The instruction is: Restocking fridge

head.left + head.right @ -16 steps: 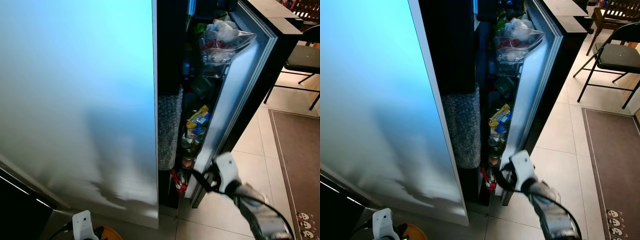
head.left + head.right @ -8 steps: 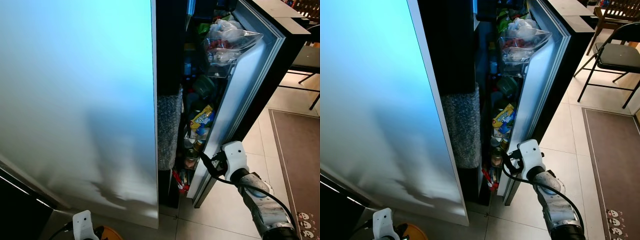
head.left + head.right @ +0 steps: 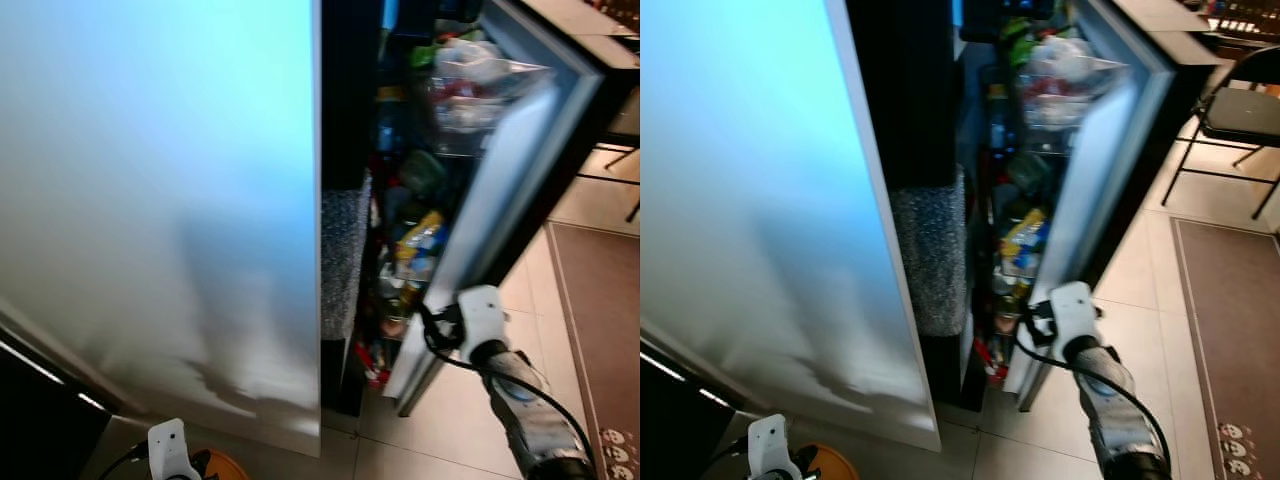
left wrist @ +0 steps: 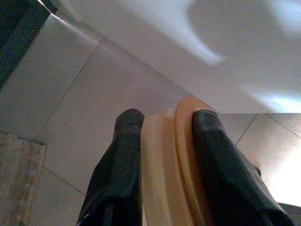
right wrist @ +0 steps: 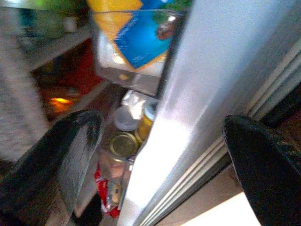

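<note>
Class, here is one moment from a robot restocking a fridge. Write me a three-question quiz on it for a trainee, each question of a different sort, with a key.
1. True or false: the right gripper has its jaws spread on either side of the fridge door edge.
2. What is the left gripper holding? A) a glass jar B) a yellow-orange round object C) a folded cloth
3. Fill in: the door shelves hold jars, and a yellow and ____ packet sits above them.

Key: 1 true; 2 B; 3 blue
</note>
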Controlling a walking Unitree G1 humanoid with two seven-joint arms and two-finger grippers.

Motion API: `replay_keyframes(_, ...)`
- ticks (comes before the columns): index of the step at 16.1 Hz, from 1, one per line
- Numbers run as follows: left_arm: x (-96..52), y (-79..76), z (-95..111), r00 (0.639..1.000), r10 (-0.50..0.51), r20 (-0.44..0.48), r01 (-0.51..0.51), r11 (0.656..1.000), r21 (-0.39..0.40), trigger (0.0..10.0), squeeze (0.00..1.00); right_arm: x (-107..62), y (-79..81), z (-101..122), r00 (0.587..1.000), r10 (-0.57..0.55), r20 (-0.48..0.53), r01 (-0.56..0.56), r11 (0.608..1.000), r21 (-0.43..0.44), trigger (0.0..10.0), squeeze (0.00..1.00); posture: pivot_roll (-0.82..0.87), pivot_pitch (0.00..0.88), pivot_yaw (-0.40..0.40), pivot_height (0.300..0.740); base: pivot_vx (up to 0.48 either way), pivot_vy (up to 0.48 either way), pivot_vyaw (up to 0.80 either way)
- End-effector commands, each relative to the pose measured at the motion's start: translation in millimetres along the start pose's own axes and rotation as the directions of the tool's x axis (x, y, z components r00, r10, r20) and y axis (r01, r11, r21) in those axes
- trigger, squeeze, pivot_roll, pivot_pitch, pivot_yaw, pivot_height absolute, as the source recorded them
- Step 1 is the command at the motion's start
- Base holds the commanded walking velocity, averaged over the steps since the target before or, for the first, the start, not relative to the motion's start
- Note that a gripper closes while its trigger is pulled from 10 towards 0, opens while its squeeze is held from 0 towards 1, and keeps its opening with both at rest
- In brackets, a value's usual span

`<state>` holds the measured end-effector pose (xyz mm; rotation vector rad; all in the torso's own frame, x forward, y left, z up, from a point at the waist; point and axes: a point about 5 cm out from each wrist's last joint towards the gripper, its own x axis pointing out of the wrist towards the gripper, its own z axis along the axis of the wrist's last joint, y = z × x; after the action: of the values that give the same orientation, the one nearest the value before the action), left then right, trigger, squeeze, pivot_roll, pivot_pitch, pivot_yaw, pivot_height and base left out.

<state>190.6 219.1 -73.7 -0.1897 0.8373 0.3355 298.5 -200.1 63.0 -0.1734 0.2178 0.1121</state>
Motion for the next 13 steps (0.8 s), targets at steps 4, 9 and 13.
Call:
replay_keyframes(4,-5.4,2.3,-27,0.994,-0.002,-0.113,0.004,1.000,0.018,10.0,0.00,-24.8,-23.8,-51,0.962,-0.207,-0.180,0.222,0.973,0.065,10.0,0.00,-0.16,0.100,0.012,0.740,0.000,0.000,0.00)
replay_keyframes(9,-5.3,2.0,-27,0.994,0.000,-0.111,0.002,1.000,0.016,10.0,0.00,-58.1,-48.8,-96,0.861,-0.373,-0.345,0.412,0.910,0.045,10.0,0.00,-0.15,0.097,0.009,0.740,0.000,0.000,0.00)
replay_keyframes(13,-5.2,2.4,-26,0.994,-0.002,-0.112,0.004,1.000,0.020,10.0,0.00,-76.1,-40.7,-127,0.840,-0.281,-0.465,0.348,0.935,0.064,10.0,0.00,-0.15,0.088,0.009,0.740,0.000,0.000,0.00)
